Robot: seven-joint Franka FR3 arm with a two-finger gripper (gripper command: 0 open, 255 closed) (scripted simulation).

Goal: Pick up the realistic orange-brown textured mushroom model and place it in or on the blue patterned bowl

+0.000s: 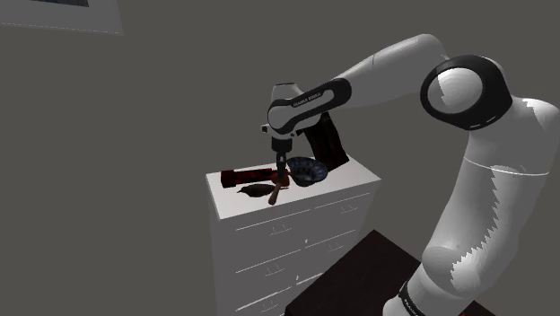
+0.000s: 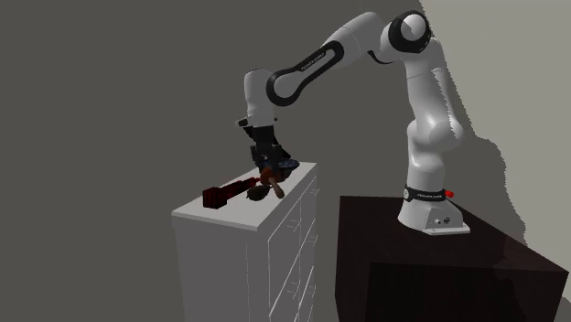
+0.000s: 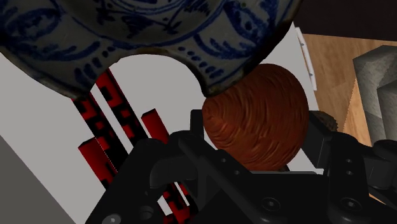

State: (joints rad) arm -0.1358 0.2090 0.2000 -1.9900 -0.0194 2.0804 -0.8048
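The arm's black pincer (image 1: pixel 279 184) is clenched on the orange-brown mushroom (image 3: pixel 257 121). Close up in the wrist view, its ribbed cap sits between the two fingers, just beside the rim of the blue patterned bowl (image 3: pixel 146 32). The shoulder view sets that bowl on top of a white chest of drawers (image 1: pixel 296 233), with the pincer reaching down right next to it. A red-and-black patterned block (image 1: pixel 247 175) lies on the far side of the pincer from the bowl, with a dark leaf-shaped object (image 1: pixel 255 190) just beside the block. The second exterior view takes in the whole arm, from its base on the dark stand (image 2: pixel 439 274), near the chest on the bowl's side. Whether the mushroom's foot touches the chest's top cannot be told.
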